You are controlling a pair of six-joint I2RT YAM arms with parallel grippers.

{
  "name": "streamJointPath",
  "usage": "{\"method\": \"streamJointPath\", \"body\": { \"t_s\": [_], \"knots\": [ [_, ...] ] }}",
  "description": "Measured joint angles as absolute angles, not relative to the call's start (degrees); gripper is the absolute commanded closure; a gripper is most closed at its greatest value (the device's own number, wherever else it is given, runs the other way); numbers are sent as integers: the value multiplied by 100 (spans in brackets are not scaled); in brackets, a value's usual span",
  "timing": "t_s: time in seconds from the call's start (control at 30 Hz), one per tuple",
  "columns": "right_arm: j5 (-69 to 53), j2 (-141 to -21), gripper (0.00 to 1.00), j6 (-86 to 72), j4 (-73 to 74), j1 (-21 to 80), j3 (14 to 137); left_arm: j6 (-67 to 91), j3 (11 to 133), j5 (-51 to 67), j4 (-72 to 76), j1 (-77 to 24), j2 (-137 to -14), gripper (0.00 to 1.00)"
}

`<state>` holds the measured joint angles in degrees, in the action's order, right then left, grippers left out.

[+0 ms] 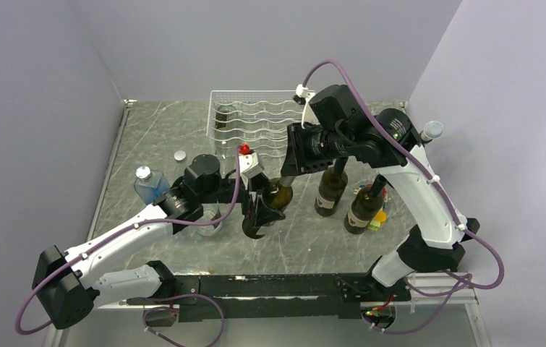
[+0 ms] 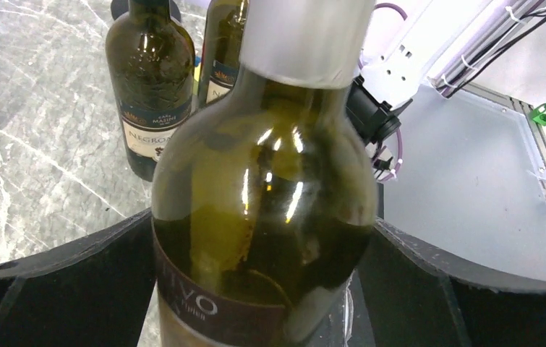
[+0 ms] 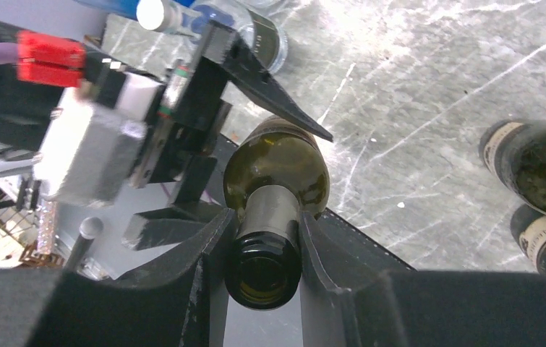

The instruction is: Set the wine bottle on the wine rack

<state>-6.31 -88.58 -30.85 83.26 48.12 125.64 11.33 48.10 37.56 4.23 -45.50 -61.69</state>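
A green wine bottle (image 1: 278,194) stands out from the table in front of the white wire wine rack (image 1: 255,119), which has a dark bottle in its left end. My left gripper (image 1: 259,215) is open around the bottle's body; in the left wrist view the bottle (image 2: 262,181) fills the gap between both black fingers (image 2: 60,282). My right gripper (image 1: 288,173) is shut on its neck; in the right wrist view both fingers (image 3: 205,246) press the grey-foiled neck just below the open mouth (image 3: 264,278). The bottle's base is hidden.
Two more dark wine bottles (image 1: 331,189) (image 1: 364,206) stand right of the held one, also in the left wrist view (image 2: 150,79). A clear plastic bottle (image 1: 151,185) and a small cap (image 1: 179,155) lie at the left. Small coloured pieces (image 1: 379,217) lie by the right bottle.
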Motion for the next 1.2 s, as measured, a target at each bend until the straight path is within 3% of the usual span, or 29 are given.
{"method": "streamJointPath", "body": {
  "t_s": [0.27,0.43,0.53,0.73,0.77,0.83,0.87,0.9,0.93,1.1,1.2],
  "knots": [
    [-860,-8790,100,-3109,8147,4816,12763,1157,4626,3938,611,-4552,-6173,2],
    [-913,-8608,100,-3140,8031,4816,12484,1120,4547,4060,602,-4552,-6143,14],
    [-923,-8444,100,-3181,7929,4818,12287,1035,4541,4097,530,-4558,-6093,1],
    [-910,-8141,100,-3214,7752,4814,12103,926,4541,4189,270,-4558,-6069,2],
    [-908,-8073,100,-3216,7719,4810,12044,906,4541,4206,250,-4558,-6069,10],
    [-904,-7929,100,-3223,7651,4812,11889,847,4541,4241,213,-4558,-6071,39],
    [-886,-7874,100,-3238,7627,4810,11826,816,4541,4274,215,-4558,-6071,57],
    [-862,-7806,100,-3293,7540,4799,11725,676,4545,4333,220,-4571,-6071,82],
    [-854,-7784,100,-3317,7489,4792,11675,672,4550,4331,191,-4611,-6071,97],
    [-797,-7590,100,-3409,7258,4762,11288,582,4591,4268,75,-4628,-6139,99],
    [-742,-7509,53,-3409,7196,4759,11238,454,4668,4121,19,-4635,-6143,99]
  ]
}}
